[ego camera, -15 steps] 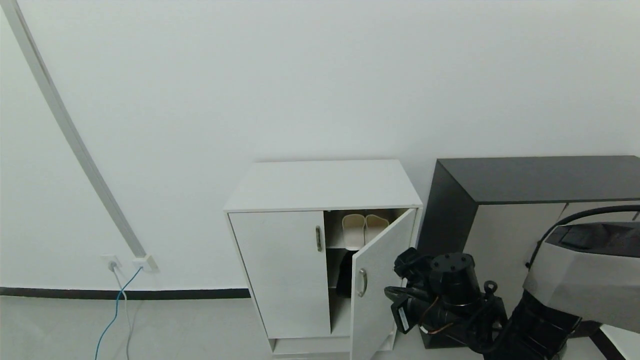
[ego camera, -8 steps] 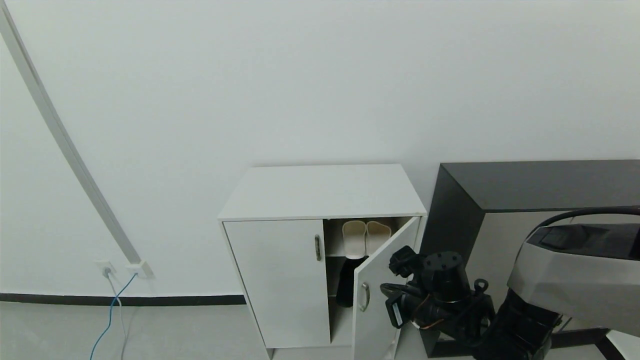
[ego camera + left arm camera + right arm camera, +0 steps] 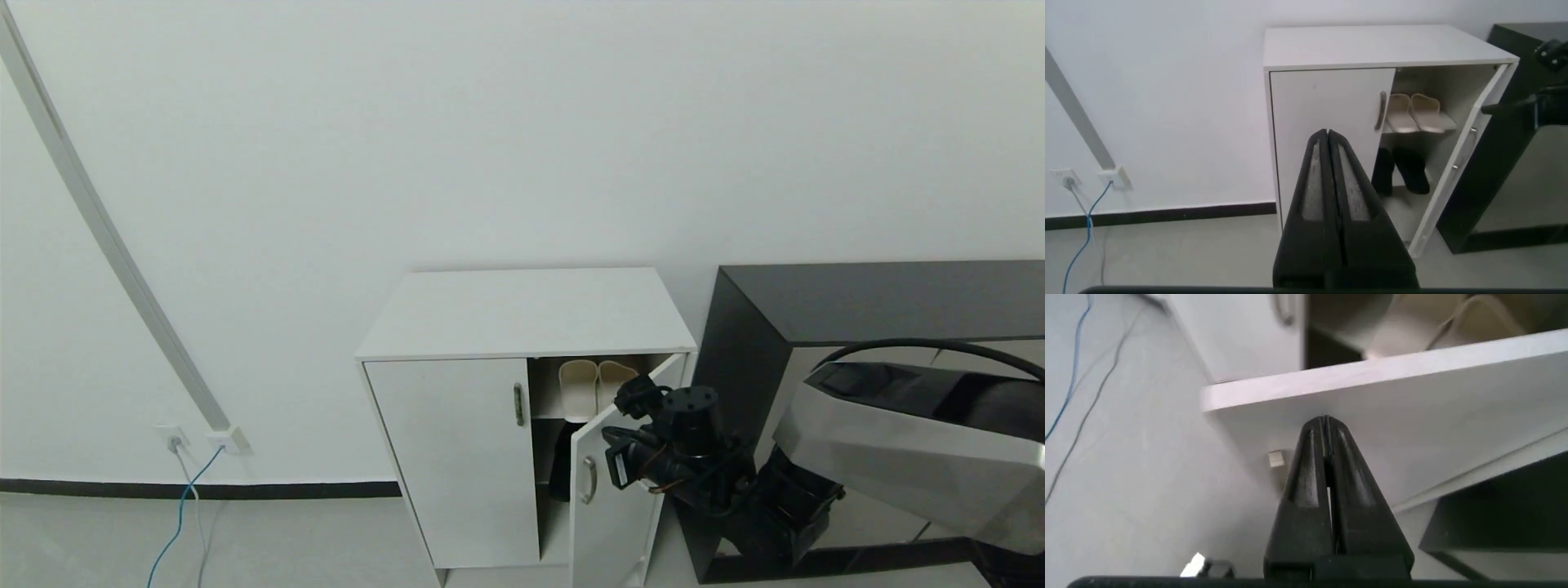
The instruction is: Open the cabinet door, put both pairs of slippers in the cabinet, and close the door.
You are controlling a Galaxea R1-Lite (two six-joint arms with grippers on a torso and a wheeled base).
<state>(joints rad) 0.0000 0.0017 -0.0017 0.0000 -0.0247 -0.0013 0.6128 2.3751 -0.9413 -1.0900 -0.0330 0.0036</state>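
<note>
The white cabinet (image 3: 522, 310) has its left door shut and its right door (image 3: 612, 506) ajar. A beige pair of slippers (image 3: 596, 388) lies on the upper shelf, and a black pair (image 3: 563, 461) stands below it. My right gripper (image 3: 1327, 423) is shut and empty, with its tips against the outer face of the right door (image 3: 1437, 433) near its edge. Some way back from the cabinet (image 3: 1388, 45), my left gripper (image 3: 1327, 135) is held shut and empty. The left wrist view also takes in the beige slippers (image 3: 1421, 114) and the black slippers (image 3: 1400, 167).
A dark cabinet (image 3: 816, 294) stands close against the white one's right side. Wall sockets with a blue and a white cable (image 3: 184, 490) are low on the wall at the left, under a slanted conduit (image 3: 106, 237). Open floor lies left of the cabinet.
The head camera shifted slightly at first. My right arm has moved left onto the right door, and the door's free edge has swung a little toward the cabinet.
</note>
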